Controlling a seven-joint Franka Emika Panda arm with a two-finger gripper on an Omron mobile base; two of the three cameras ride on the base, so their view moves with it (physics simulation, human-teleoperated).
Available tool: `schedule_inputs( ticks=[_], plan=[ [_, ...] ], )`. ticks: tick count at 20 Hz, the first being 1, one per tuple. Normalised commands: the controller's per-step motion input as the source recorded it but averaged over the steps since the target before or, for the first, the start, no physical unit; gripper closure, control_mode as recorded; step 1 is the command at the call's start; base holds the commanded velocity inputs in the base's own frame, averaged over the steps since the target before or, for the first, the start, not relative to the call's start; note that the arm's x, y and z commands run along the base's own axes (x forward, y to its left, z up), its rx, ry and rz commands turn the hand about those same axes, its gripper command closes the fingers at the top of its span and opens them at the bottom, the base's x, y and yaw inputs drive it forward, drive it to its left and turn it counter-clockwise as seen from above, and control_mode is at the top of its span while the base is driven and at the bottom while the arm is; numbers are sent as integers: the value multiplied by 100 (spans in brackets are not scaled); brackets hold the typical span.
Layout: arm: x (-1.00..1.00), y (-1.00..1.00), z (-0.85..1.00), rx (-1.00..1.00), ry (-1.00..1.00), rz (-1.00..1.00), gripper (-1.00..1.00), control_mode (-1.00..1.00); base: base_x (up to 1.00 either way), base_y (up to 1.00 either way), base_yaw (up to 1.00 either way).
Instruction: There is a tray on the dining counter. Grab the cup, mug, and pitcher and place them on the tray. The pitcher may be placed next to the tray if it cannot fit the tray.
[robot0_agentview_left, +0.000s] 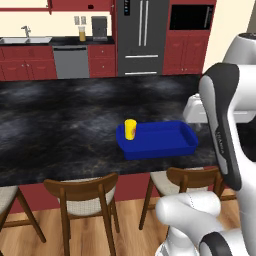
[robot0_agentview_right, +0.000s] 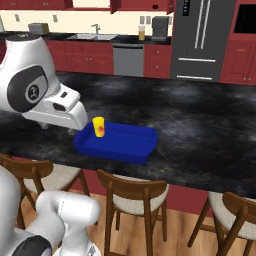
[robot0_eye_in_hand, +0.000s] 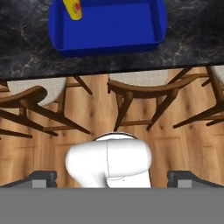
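the cup (robot0_agentview_left: 130, 129) stands upright in the left end of the tray (robot0_agentview_left: 170, 145) on the dining counter (robot0_agentview_left: 60, 125) — 1 of 3 vessels placed. far back, the pitcher (robot0_agentview_left: 82, 34) sits on the rear counter beside the coffee machine (robot0_agentview_left: 99, 27). the gripper (robot0_eye_in_hand: 112, 177) is spread fully wide, empty, above the chairs (robot0_eye_in_hand: 140, 94). risk: a careless return sweep could topple the cup — the pitcher could slosh or crowd the tray.

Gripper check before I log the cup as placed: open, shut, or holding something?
Gripper: open, holding nothing; the cup stands in the tray.
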Motion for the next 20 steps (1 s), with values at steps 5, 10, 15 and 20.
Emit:
schedule_inputs(
  ticks=[5, 10, 15, 20],
  plan=[
    [0, 0, -34, 0, 0, 0, -100, -100, 0, 0, 0],
    [-1, 0, -41, 0, 0, 0, -100, -100, 0, 0, 0],
    [-6, 2, -11, 0, 0, 0, -100, 100, -27, 19, 0],
    [0, 0, 0, 0, 0, 0, -100, 100, -77, 86, 2]
  ],
)
